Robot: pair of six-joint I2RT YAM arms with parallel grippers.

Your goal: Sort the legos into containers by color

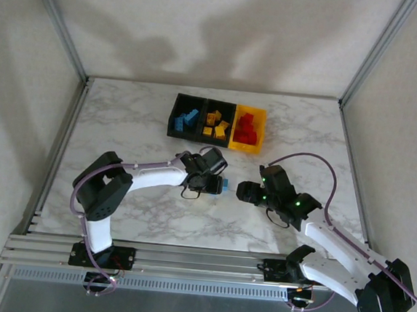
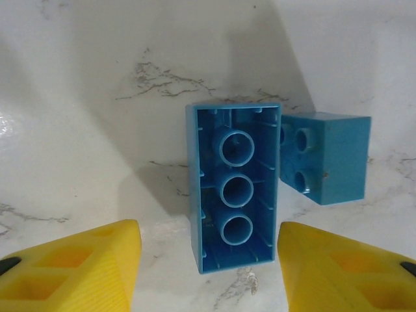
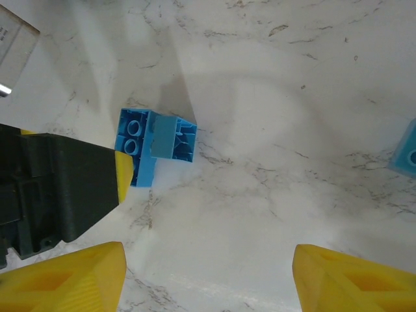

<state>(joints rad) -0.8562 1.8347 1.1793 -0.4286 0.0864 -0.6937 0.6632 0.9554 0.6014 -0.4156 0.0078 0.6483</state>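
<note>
A blue lego [image 2: 235, 185] lies on the marble table [image 1: 123, 134] between the fingers of my left gripper [image 2: 208, 260]. Its hollow underside faces my left wrist camera, with 3 round tubes in a row and ribs along the walls. My left jaws stand apart around it. There is a plain gap on 1 side, and the other finger is close to the lego's corner; I cannot tell whether it touches.

A second blue lego [image 2: 331, 156] sits against its right side with at least 3 studs turned toward it. Any mark on the studs is too small to read.

My right wrist camera sees that pair from above, beside the dark body of my left gripper. A third blue lego [image 3: 406, 153] lies well apart at the right edge. In the upper left corner a pale tag [image 3: 10, 32] carries print too small to read. My right gripper [image 3: 208, 260] hangs with jaws wide over bare marble, holding nothing.

The overhead view adds the 3 containers, in a row at the far side:
- the left black bin [image 1: 173, 120] holds blue legos
- the middle black bin [image 1: 213, 143] holds yellow legos
- the yellow bin [image 1: 262, 128] holds red legos
</note>
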